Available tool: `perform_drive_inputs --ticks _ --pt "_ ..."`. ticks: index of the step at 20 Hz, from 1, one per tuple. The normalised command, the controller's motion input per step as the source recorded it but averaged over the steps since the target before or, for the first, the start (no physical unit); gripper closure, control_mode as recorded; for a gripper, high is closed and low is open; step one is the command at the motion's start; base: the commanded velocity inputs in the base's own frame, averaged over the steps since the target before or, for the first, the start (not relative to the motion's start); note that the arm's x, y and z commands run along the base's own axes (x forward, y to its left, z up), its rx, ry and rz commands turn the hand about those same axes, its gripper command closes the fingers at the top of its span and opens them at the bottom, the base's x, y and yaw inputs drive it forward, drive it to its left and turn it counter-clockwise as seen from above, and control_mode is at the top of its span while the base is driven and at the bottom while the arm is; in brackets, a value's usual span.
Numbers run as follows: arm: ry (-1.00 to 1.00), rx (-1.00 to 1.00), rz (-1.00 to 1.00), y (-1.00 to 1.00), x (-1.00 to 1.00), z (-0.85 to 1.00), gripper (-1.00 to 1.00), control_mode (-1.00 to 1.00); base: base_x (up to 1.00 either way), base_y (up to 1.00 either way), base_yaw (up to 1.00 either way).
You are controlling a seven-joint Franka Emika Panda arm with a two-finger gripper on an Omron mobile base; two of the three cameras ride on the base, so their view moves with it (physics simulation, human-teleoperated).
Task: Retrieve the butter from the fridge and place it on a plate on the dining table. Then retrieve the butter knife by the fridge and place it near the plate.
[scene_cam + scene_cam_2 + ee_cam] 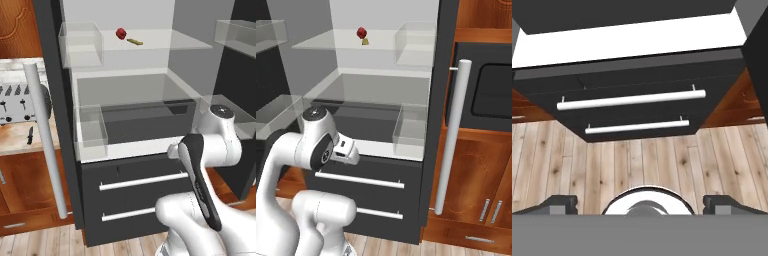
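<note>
The fridge [135,200] stands open in front of me, its doors swung out to both sides. On an upper glass shelf lies the butter [134,41], a tiny yellow-olive stick, also seen as the butter [365,42] from the right. Left of the fridge, the black butter knife [30,135] rests on the wooden counter. My gripper [643,205] is open and holds nothing. It hangs low, well below the butter shelf, facing the fridge's two lower drawers [632,100] and the floor. The plate and the dining table are out of view.
A small round red item [120,33] sits just left of the butter. Clear door bins [81,44] jut from the doors. A long white bar handle [45,140] hangs on the left door. A toaster [20,102] stands behind the knife. A dark oven [491,95] is at right.
</note>
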Motion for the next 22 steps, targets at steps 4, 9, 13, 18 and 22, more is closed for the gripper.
perform_drive_inputs --ticks 4,9,13,18,22 --pt "0.0 0.0 0.0 0.0 0.0 0.0 -1.0 1.0 0.73 0.0 0.01" --pt "0.0 0.0 0.0 0.0 0.0 0.0 -1.0 1.0 0.73 0.03 0.0" --pt "0.0 0.0 0.0 0.0 0.0 0.0 -1.0 1.0 0.68 0.14 0.0" --pt "0.0 0.0 0.0 0.0 0.0 0.0 -1.0 1.0 0.55 0.22 0.0" --pt "0.0 0.0 0.0 0.0 0.0 0.0 -1.0 1.0 0.47 0.31 0.0"
